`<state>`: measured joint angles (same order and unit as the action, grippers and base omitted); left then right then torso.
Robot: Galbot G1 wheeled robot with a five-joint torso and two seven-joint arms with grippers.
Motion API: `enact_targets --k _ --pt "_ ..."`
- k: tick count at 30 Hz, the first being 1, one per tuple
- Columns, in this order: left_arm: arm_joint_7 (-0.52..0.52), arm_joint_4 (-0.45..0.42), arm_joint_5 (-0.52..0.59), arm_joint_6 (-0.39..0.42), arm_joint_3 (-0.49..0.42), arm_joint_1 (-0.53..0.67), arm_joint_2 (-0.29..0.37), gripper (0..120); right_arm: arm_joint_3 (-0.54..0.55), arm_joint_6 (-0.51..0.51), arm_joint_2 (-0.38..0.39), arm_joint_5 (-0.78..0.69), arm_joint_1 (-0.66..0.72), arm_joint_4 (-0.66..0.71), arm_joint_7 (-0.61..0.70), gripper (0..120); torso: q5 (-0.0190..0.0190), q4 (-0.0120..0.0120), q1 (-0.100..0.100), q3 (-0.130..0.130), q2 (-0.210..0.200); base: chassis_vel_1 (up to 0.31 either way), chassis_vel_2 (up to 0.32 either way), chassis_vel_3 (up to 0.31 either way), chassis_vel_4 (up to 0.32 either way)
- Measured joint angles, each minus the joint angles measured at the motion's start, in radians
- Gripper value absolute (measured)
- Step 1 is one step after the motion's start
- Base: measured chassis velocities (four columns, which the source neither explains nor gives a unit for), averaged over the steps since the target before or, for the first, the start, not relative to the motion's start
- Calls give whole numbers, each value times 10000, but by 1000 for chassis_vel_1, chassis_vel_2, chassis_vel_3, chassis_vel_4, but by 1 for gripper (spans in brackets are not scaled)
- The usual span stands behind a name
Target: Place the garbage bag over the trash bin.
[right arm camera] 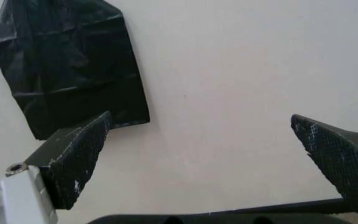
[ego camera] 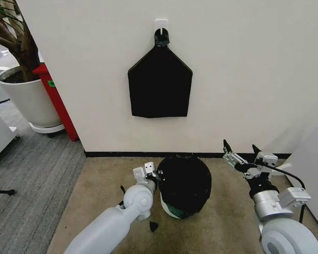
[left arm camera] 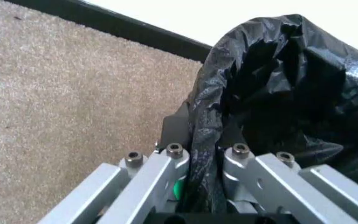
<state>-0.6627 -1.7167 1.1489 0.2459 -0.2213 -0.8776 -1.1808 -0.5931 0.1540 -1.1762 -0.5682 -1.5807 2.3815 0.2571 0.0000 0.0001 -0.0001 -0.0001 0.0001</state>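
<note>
Standing on tan carpet [ego camera: 103, 182] by a white wall [ego camera: 244, 69], the left end effector [ego camera: 155, 177] pinches the garbage bag [ego camera: 184, 182]; right end effector [ego camera: 243, 151] wide.

I find nothing I can read anywhere around me. At about ten o'clock from me, the red cabinet [ego camera: 57, 100] carries a small green label [ego camera: 51, 83], but whatever is printed on it is too small to make out. The green patch showing under the garbage bag [ego camera: 184, 182] at my twelve o'clock bears no lettering I can see.
</note>
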Motion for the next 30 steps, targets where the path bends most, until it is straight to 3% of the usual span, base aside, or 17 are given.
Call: enact_targets --k 8,11,18,21,26,27,29,30 --pt "97 -141 -178 39 -38 -132 75 4 14 15 -1 -111 6 22 67 100 0 -1 0 1 0 0 0 0 0" --pt "140 -236 -179 19 -51 -143 107 11 31 16 -10 -112 8 22 69 100 0 0 0 1 -1 0 0 0 0" --pt "337 -558 -177 -91 -38 -153 299 40 112 18 -33 -84 -2 26 70 100 0 -1 1 1 0 0 0 0 0" --pt "323 -674 -135 -91 -8 -183 373 46 134 18 -41 -83 1 26 72 100 0 -1 1 1 0 0 0 0 0" --pt "194 -1068 23 -45 161 -354 651 69 193 18 -17 -118 62 -5 110 100 0 0 1 1 0 0 0 0 0" --pt "194 -1068 23 -45 161 -354 651 69 193 18 -17 -118 62 -5 110 100 0 0 1 1 0 0 0 0 0" --pt "115 -1205 87 -3 215 -405 733 78 204 20 -8 -155 79 -13 122 100 0 0 1 1 0 0 0 0 0" --pt "125 -1398 175 15 340 -471 867 91 232 29 11 -209 87 -14 150 100 0 0 1 1 0 0 0 0 0"
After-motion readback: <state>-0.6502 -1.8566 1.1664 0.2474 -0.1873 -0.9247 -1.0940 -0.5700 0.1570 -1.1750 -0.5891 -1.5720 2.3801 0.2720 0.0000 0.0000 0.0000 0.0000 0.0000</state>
